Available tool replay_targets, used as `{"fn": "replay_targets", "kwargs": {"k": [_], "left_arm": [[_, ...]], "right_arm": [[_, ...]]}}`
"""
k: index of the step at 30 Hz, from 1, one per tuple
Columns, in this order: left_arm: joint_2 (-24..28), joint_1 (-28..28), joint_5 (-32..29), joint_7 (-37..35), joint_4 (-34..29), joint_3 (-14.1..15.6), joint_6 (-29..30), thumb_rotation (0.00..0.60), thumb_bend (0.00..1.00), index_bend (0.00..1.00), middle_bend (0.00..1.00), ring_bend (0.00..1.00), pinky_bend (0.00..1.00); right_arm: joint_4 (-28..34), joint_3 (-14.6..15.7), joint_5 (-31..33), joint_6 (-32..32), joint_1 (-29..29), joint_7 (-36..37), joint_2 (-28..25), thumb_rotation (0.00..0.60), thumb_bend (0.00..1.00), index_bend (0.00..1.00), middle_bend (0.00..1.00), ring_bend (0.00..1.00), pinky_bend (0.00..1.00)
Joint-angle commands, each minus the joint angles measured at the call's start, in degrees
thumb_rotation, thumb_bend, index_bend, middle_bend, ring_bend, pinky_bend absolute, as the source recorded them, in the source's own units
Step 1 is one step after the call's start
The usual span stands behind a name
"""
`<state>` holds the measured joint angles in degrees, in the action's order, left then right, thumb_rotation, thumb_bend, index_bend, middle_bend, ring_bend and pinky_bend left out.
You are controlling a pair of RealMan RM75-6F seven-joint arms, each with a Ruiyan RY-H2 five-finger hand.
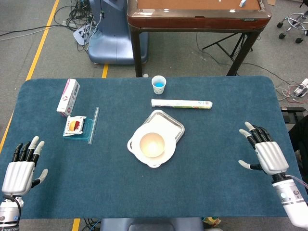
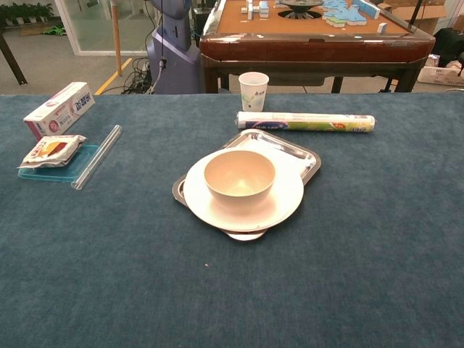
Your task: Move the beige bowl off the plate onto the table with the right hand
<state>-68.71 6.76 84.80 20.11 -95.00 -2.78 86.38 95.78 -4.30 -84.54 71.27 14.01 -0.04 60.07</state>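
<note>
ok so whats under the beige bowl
The beige bowl sits on a white plate, which rests on a metal tray. The tray's middle is hidden under the plate.

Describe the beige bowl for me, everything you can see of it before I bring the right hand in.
The beige bowl is round, smooth and matte, plastic or ceramic by its look, cream inside and out. It stands upright, open side up, with nothing in it. It sits near the middle of the white plate, which rests on a metal tray at the table's centre. Only the plate touches it. The right hand hangs well off to the side, fingers spread, holding nothing.
</note>
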Motion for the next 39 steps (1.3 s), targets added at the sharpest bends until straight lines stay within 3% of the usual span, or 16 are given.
{"fn": "replay_targets", "kwargs": {"k": [1,15,22,39], "left_arm": [[0.13,-0.06,0.06,-0.2,-0.14,-0.06,0.13,0.6,0.27,0.0,0.0,0.0,0.0],[0.79,-0.25,-0.37,-1.48,-0.36,-0.51,0.24,0.6,0.27,0.0,0.0,0.0,0.0],[0.87,-0.12,-0.55,-1.69,-0.22,-0.61,-0.13,0.6,0.27,0.0,0.0,0.0,0.0],[1.66,-0.45,-0.05,-3.18,-0.52,-0.65,0.46,0.6,0.27,0.0,0.0,0.0,0.0]], "right_arm": [[2.17,-1.32,1.07,-2.96,2.5,-0.21,-1.19,0.6,0.21,0.12,0.03,0.0,0.0],[5.02,-4.96,9.0,-18.97,14.35,-3.1,0.3,0.6,0.15,0.01,0.0,0.0,0.0],[4.99,-6.11,13.66,-25.27,20.07,-5.93,2.67,0.6,0.13,0.0,0.0,0.0,0.0],[6.81,-6.88,23.59,-30.56,30.41,-13.93,7.49,0.6,0.1,0.0,0.0,0.0,0.0]]}}
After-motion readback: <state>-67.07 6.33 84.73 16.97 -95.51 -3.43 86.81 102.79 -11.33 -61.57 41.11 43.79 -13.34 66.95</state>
